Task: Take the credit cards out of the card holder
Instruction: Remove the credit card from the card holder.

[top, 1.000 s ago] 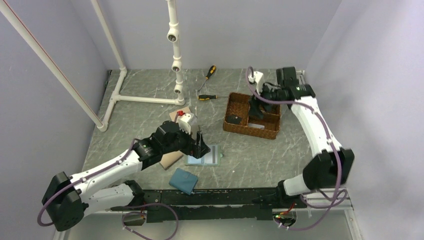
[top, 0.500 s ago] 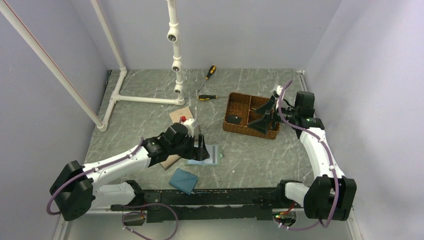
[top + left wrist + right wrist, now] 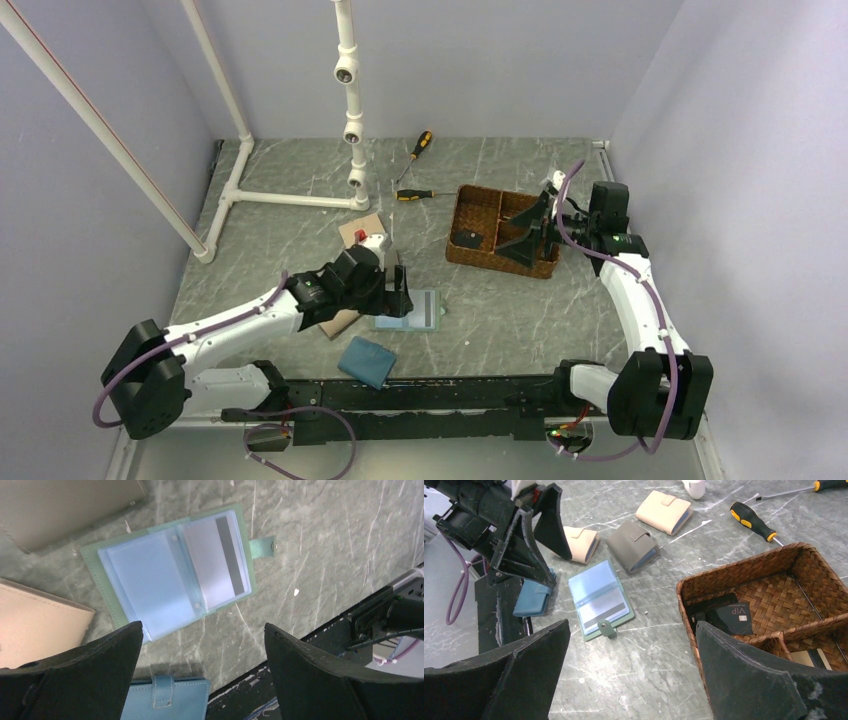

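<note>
The card holder (image 3: 172,572) lies open and flat on the desk, right under the left gripper (image 3: 202,635), whose jaws stand wide with nothing in them. One pale card (image 3: 217,562) with a dark stripe sits in the sleeve nearer the snap tab (image 3: 262,547). The right gripper (image 3: 633,627), jaws equally wide and empty, hovers by the woven basket (image 3: 734,572), where a black card (image 3: 729,617) lies. To my eye, the trick is to pin the holder's empty half, then pinch the pale card's edge and slide it out along the sleeve.

Left gripper (image 3: 400,296): jaws wide apart, aimed down at a slant, forearm low. Right gripper (image 3: 527,229): jaws wide apart, aimed leftward and down.
</note>
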Motion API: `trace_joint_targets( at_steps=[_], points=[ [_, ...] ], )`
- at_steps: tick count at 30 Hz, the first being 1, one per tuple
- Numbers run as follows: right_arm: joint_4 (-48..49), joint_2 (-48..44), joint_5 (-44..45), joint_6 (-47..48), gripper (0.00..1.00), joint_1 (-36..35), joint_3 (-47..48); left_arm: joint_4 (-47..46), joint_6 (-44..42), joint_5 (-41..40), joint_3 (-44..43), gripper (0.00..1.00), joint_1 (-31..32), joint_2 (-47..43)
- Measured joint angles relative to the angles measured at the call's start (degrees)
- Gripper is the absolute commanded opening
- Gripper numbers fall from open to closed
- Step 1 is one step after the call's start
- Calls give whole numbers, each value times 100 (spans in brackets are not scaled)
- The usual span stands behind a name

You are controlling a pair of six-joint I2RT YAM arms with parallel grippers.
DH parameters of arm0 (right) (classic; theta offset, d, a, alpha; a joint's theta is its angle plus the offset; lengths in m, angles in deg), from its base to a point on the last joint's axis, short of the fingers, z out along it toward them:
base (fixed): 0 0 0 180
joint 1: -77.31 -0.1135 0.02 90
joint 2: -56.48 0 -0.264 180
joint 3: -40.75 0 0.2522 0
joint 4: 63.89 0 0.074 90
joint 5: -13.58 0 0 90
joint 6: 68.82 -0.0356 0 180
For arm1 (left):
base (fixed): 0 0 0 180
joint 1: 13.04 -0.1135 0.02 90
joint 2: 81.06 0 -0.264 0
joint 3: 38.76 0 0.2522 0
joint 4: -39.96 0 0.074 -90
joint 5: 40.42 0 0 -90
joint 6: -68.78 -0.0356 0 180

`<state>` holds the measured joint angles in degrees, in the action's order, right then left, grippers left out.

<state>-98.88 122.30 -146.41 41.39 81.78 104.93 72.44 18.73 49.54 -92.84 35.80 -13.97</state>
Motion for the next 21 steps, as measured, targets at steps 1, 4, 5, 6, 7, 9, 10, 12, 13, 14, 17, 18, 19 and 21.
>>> trace_joint_targets(
  at_steps=[1, 4, 5, 6, 7, 9, 10, 12, 13, 14, 17, 18, 19, 21],
  points=[
    [-50, 24, 2, 55, 99, 0, 28, 7, 2, -81, 0, 99, 0, -50],
    [-302, 153, 57, 310, 99, -4, 157, -28, 13, -293, 15, 99, -11, -240],
    [-382, 192, 83, 391, 99, -9, 197, -92, 11, -308, 42, 99, -33, -297],
    [-472, 240, 109, 485, 99, -15, 236, -166, 9, -313, 79, 99, -52, -341],
    [-549, 271, 136, 564, 99, -22, 260, -212, 4, -308, 109, 99, -70, -365],
    [-667, 297, 203, 706, 99, -39, 269, -334, -4, -278, 188, 98, -96, -372],
    [-734, 308, 221, 774, 99, -46, 275, -393, -7, -251, 236, 97, -105, -372],
    [-846, 332, 227, 881, 99, -55, 295, -485, -24, -170, 330, 97, -114, -372],
    [-887, 352, 229, 931, 99, -57, 304, -501, -31, -120, 365, 97, -114, -372],
    [-918, 374, 229, 968, 99, -57, 308, -503, -46, -83, 380, 97, -114, -361],
    [-999, 483, 251, 1075, 99, -59, 323, -560, -164, -15, 369, 94, -114, -278],
    [-1029, 525, 264, 1113, 99, -61, 323, -557, -208, 2, 348, 93, -114, -216],
    [-1062, 560, 282, 1147, 99, -66, 323, -557, -275, 24, 308, 93, -114, -118],
    [-1121, 603, 339, 1211, 99, -68, 323, -562, -345, 63, 238, 91, -114, 66]
  ],
)
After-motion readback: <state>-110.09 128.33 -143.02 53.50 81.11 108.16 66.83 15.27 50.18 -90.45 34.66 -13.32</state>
